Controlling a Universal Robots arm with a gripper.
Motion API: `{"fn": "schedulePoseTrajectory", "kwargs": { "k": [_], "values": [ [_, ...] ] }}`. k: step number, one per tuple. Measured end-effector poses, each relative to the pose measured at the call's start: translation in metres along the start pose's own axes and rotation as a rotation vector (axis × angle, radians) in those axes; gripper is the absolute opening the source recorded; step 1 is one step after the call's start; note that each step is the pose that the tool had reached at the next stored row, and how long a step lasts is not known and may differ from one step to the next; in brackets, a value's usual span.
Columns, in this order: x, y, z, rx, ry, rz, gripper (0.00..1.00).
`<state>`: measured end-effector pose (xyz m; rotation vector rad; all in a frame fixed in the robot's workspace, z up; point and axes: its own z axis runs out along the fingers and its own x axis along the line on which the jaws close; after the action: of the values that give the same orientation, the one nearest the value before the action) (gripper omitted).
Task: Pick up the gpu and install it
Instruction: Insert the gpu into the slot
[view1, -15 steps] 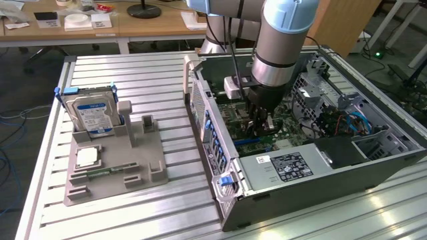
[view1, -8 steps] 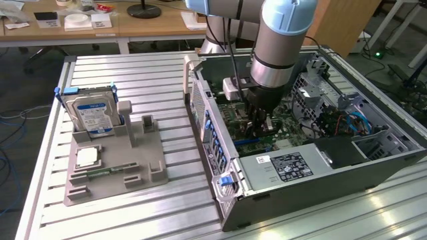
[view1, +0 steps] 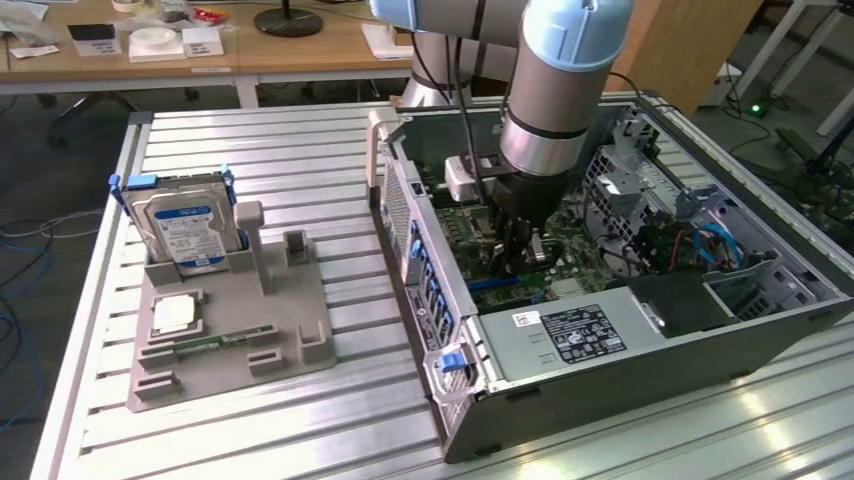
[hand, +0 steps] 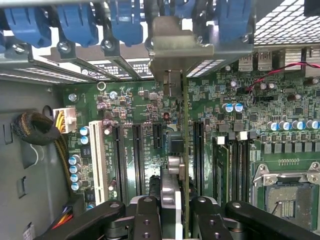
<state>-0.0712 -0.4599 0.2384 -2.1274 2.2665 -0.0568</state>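
Clamping the gpu (hand: 184, 165) edge-on, gripper (hand: 176, 212) jaws hold its long axis toward twelve o'clock, directly above the motherboard (hand: 280, 100) expansion slots (hand: 138, 150).

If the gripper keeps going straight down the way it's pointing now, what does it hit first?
Probably the motherboard. The gripper is shut on the gpu, held edge-on inside the computer case, so the card's lower edge would meet the expansion slots first. The remaining gap is unclear.
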Motion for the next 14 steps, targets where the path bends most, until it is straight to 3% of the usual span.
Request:
{"fn": "schedulePoseTrajectory", "kwargs": {
  "k": [14],
  "values": [
    [-0.002,0.0005,0.0027,0.0001,-0.0002,-0.001,0.28]
  ]
}}
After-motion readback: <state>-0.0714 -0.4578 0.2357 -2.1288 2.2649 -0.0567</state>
